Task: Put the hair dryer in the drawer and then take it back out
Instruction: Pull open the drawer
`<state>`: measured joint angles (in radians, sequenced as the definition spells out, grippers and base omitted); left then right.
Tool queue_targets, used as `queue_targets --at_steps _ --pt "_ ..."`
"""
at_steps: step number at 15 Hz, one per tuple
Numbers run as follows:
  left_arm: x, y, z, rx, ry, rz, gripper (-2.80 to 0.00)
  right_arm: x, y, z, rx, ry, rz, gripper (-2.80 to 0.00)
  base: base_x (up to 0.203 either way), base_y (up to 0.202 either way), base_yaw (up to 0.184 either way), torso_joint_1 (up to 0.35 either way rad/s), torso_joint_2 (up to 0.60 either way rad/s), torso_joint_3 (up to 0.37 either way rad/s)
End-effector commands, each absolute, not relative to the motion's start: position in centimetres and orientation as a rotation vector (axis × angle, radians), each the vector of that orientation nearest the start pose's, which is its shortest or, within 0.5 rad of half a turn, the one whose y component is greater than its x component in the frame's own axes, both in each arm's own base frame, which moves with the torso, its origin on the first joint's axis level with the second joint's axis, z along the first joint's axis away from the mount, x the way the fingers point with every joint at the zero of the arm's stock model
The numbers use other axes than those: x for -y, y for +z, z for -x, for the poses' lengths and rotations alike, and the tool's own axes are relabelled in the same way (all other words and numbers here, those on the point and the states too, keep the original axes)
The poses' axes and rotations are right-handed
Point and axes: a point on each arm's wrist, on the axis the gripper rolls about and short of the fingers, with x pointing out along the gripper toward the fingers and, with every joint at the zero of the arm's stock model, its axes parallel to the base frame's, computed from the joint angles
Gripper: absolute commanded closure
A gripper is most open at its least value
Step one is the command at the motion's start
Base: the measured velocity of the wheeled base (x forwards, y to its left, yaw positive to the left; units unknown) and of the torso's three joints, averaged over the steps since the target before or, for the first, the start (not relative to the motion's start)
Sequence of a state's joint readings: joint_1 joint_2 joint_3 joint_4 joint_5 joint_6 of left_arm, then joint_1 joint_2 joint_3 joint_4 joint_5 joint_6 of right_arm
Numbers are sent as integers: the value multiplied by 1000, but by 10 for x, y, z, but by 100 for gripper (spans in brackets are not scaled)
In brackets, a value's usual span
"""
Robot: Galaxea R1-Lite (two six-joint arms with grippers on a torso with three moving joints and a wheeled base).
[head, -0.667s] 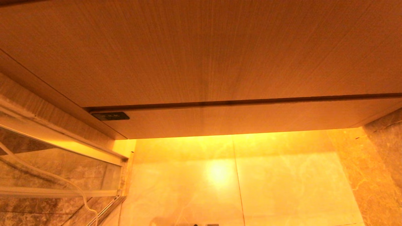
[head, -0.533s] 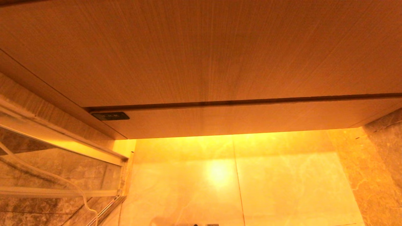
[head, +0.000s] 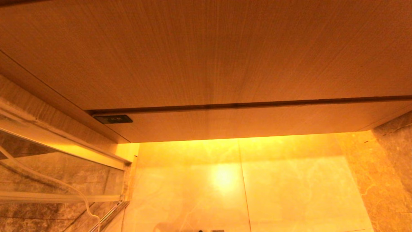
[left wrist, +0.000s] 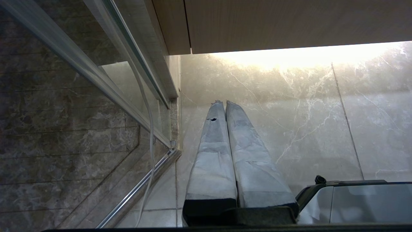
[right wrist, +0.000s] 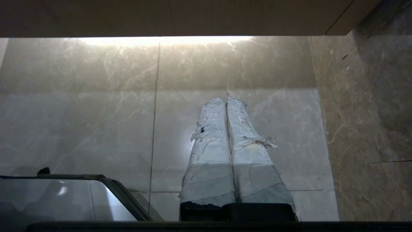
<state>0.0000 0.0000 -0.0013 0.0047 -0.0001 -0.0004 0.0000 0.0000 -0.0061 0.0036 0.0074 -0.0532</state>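
Hair dryer is not visible in any view, so I cannot say where it lies. From the head view, a tall wood-grain panel [head: 206,51] fills the upper part. Below it, across a thin dark seam, sits the drawer [head: 244,124], pushed fully in, with its small dark label [head: 113,119] at the robot's left end. Under the drawer is the marble floor [head: 289,187], with a glass shower door [head: 58,174] at the left.

Both arms hang low over the floor. The left gripper [left wrist: 224,103] has its padded fingers pressed together and holds nothing; the right gripper [right wrist: 225,98] is the same.

I judge the first step is opening the drawer. Because the front has no handle, a gripper should probably hook the lower edge and pull straight outward.
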Motion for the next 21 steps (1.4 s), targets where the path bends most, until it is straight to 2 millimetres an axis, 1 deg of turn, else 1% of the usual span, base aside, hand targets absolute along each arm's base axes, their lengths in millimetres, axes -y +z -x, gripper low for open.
queue_targets --at_steps 1,3,4,5,6,7,8,10,11,12,14,17,19,20,21 --pt "0 75 23 -3 0 0 0 0 86 26 33 16 57 0 0 0 0 0 0 0" --pt "0 75 23 -4 0 0 0 -1 118 38 90 38 59 0 0 0 0 0 0 0" --pt "0 75 23 -2 0 0 0 -1 138 46 101 43 61 0 0 0 0 0 0 0" --pt "0 75 23 -3 0 1 0 -1 165 59 109 48 67 0 0 0 0 0 0 0" --pt "0 75 23 -3 0 0 0 -1 188 71 81 54 77 0 0 0 0 0 0 0" --pt "0 75 23 -2 0 0 0 -1 207 76 20 63 85 0 0 0 0 0 0 0" --pt "0 75 23 -2 0 0 0 -2 225 70 -70 81 90 0 0 0 0 0 0 0" --pt "0 75 23 -2 0 1 0 -3 249 37 -256 157 99 0 0 0 0 0 0 0" --pt "0 75 23 -2 0 0 0 -4 260 16 -335 197 103 0 0 0 0 0 0 0" --pt "0 75 23 -2 0 1 0 -5 269 -2 -397 231 104 0 0 0 0 0 0 0" --pt "0 75 23 -2 0 0 0 -6 280 -36 -498 297 109 0 0 0 0 0 0 0" --pt "0 75 23 -3 0 0 0 -13 282 -83 -627 401 131 0 0 0 0 0 0 0" --pt "0 75 23 -2 0 0 0 -21 275 -123 -709 468 177 0 0 0 0 0 0 0" --pt "0 75 23 -3 0 0 0 -27 271 -142 -715 502 203 0 0 0 0 0 0 0" --pt "0 75 23 -4 0 2 0 -35 268 -158 -698 537 228 -21 0 0 0 0 0 0"
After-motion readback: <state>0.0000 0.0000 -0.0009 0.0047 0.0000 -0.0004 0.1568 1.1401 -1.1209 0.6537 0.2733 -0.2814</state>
